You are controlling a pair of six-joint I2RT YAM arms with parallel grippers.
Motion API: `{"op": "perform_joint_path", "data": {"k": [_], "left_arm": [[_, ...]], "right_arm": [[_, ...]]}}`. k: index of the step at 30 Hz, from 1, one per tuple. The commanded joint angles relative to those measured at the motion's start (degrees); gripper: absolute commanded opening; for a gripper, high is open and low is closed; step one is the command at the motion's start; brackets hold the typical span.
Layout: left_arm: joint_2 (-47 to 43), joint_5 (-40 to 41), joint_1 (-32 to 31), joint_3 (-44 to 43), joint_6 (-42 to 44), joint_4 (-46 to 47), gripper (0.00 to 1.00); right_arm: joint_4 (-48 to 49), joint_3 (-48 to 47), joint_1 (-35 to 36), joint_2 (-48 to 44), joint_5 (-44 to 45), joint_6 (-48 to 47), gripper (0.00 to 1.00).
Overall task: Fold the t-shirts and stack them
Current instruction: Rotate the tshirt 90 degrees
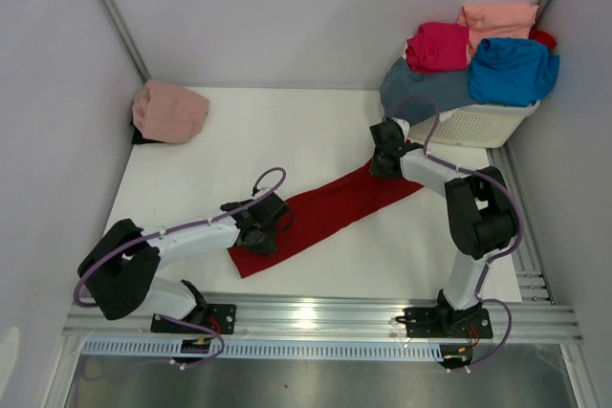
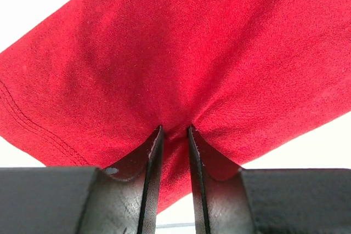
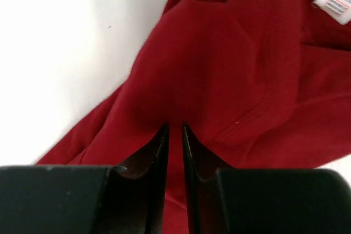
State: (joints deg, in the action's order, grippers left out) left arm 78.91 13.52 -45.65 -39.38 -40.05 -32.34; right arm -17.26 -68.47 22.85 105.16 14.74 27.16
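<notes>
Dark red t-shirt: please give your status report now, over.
Left tool shut on dark red t-shirt, right tool shut on its other end. Shirt stretched along the table. Nothing lies on it; basket far right, pink t-shirt far left.

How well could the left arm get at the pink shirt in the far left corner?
Probably not yet: the left gripper is clamped on the dark red t-shirt. The table toward the pink shirt looks bare, so letting go should free it.

Overhead, two close-ups, same red t-shirt (image 1: 330, 207)
</notes>
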Motion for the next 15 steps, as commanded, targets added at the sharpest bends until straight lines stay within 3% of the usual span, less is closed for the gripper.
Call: {"op": "perform_joint_path", "data": {"k": [1,9,15], "left_arm": [[1.68,1.51,-0.58,-0.97,-0.82,-0.53,0.29],[1.33,2.74,-0.67,-0.7,-1.78,-1.85,0.29],[1.33,3.97,-0.58,-0.79,-2.75,-2.99,0.29]], "right_arm": [[-1.63,-0.97,0.0,0.48,3.71,1.85,0.2],[-6.21,-1.5,-1.23,1.8,17.31,3.34,0.21],[-7.0,-0.18,-4.65,-1.54,22.69,4.57,0.2]]}}
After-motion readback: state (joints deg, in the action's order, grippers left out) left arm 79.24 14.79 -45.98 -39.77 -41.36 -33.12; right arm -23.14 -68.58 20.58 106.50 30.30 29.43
